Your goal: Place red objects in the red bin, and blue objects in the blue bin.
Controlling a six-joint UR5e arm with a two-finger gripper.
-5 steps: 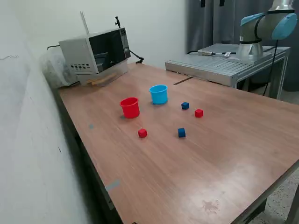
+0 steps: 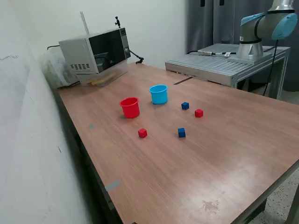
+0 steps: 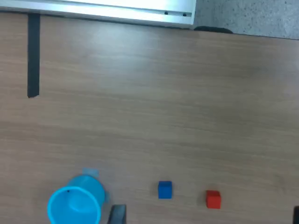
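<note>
In the exterior view a red cup (image 2: pixel 130 107) and a light blue cup (image 2: pixel 159 94) stand upright on the wooden table (image 2: pixel 210 158). One red cube (image 2: pixel 142 133) lies in front of the red cup and another red cube (image 2: pixel 199 113) lies to the exterior view's right. One dark blue cube (image 2: pixel 185 106) lies beside the blue cup and another (image 2: pixel 181 133) lies nearer the front. The wrist view shows the blue cup (image 3: pixel 74 204), a blue cube (image 3: pixel 164 190) and a red cube (image 3: pixel 213 199). Only two dark fingertips (image 3: pixel 117 213) of my gripper (image 3: pixel 206 220) show at the picture's edge, far apart, holding nothing, high above the table.
A microwave (image 2: pixel 96 53) stands at the table's back on the exterior view's left. A grey metal platform (image 2: pixel 224 63) with the arm's base (image 2: pixel 252 46) adjoins the table at the back right. A strip of dark tape (image 3: pixel 33 56) lies on the table near that platform.
</note>
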